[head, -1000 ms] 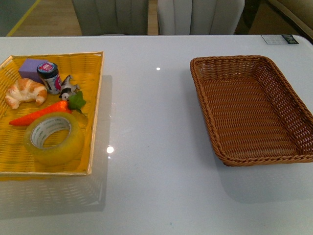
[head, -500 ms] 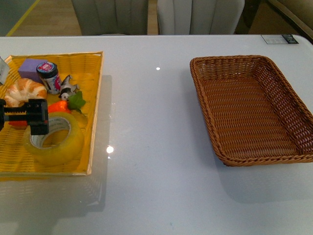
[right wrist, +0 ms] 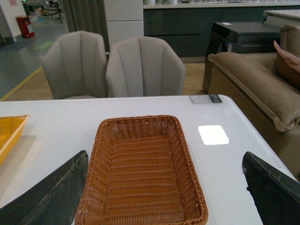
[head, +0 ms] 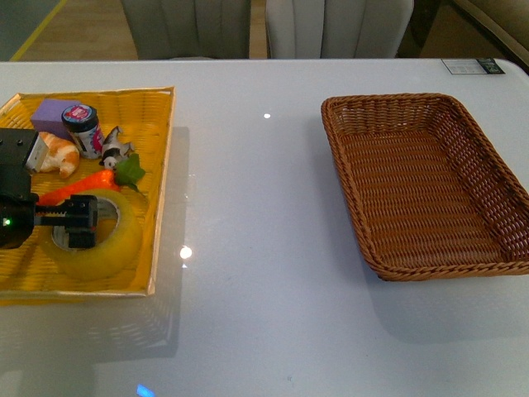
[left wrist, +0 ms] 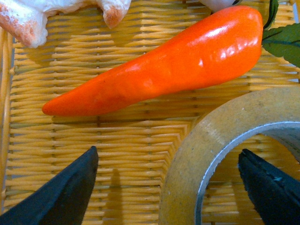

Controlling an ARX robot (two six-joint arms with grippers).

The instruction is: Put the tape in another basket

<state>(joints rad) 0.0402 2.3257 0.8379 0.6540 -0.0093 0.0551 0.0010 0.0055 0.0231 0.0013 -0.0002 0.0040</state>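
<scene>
Left gripper (left wrist: 167, 154) straddles the tape (left wrist: 220, 126) wall (wrist view only), jaws apart

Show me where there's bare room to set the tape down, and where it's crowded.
The basket is bare across its whole floor. So is the white table between the yellow tray and the basket. Crowded: the tray, where croissant, jar, carrot and tape sit close around the open left gripper.

White glossy table (head: 264, 314) with small light glare spots. Two grey padded chairs (right wrist: 77, 65) behind it, tan sofa (right wrist: 253, 79) off its right end, dark cabinets (right wrist: 187, 28) at the back. Wood floor (right wrist: 194, 77) with a yellow line (head: 37, 29).
</scene>
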